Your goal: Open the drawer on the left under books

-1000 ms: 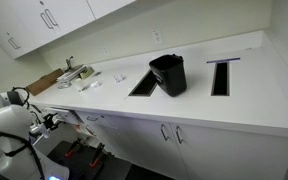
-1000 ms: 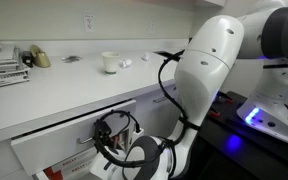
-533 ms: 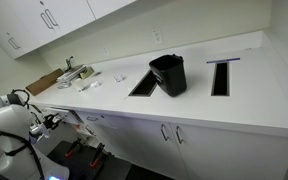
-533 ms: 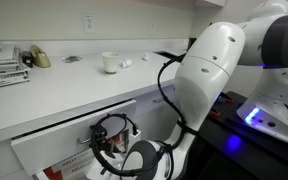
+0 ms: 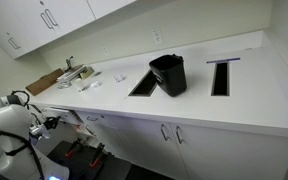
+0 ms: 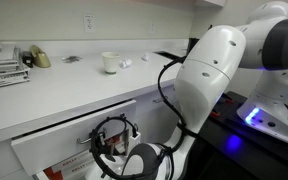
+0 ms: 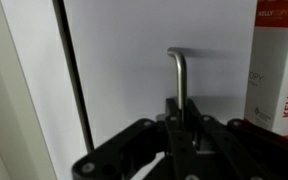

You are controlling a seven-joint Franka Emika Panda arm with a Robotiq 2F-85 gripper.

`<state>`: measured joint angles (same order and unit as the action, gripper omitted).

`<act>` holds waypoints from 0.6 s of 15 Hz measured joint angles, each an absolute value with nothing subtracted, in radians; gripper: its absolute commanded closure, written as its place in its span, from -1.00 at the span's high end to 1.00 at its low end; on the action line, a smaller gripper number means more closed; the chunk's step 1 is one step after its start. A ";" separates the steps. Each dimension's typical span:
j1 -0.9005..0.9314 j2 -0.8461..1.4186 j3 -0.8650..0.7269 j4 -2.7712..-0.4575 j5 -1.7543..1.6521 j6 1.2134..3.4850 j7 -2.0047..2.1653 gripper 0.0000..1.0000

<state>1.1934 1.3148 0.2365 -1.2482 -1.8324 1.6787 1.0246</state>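
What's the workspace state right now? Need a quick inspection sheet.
Surface: white countertop with two rectangular cutouts in it.
Job's things: drawer has a flat white front that stands out from the cabinet face, so it looks partly open; its handle is a silver bar.
Clutter: black bin between the cutouts; books stacked above the drawer; cup; small items near the wall, too small to identify.
Gripper: gripper is at the drawer front, shut on the handle.
Cables: black cable runs along the arm and loops at the wrist.
Surroundings: upper cabinets; wall outlet; paper box beside the handle.
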 measured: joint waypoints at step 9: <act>1.251 1.329 0.241 -1.233 -1.789 1.625 0.963 -0.95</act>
<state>1.2506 1.3291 0.2405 -1.2332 -1.7887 1.6250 0.9630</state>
